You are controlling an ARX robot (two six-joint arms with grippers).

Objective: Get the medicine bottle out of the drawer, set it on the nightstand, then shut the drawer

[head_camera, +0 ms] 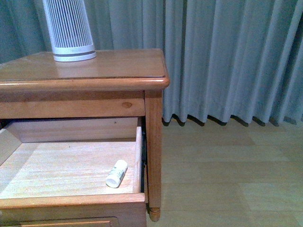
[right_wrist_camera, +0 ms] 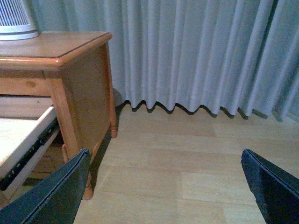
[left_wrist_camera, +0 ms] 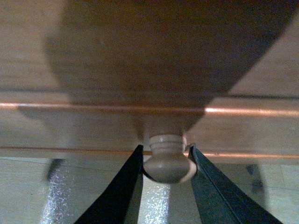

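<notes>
The nightstand (head_camera: 118, 82) fills the left of the front view, with its upper drawer (head_camera: 71, 198) pulled well out. On the pale drawer floor, close to the right wall and front panel, the small white medicine bottle (head_camera: 116, 173) lies on its side. In the left wrist view my left gripper (left_wrist_camera: 167, 163) is shut on the round wooden drawer knob (left_wrist_camera: 168, 161), one dark finger on each side. My right gripper (right_wrist_camera: 166, 177) hangs open over bare floor beside the nightstand (right_wrist_camera: 79, 84), nothing between its fingers. Neither arm appears in the front view.
A white slatted device (head_camera: 70, 33) stands at the back of the nightstand top. Grey-blue curtains (head_camera: 227, 56) hang behind, reaching the light wood floor (head_camera: 227, 179) to the right of the nightstand. The drawer's dark slide rail (right_wrist_camera: 32, 147) shows in the right wrist view.
</notes>
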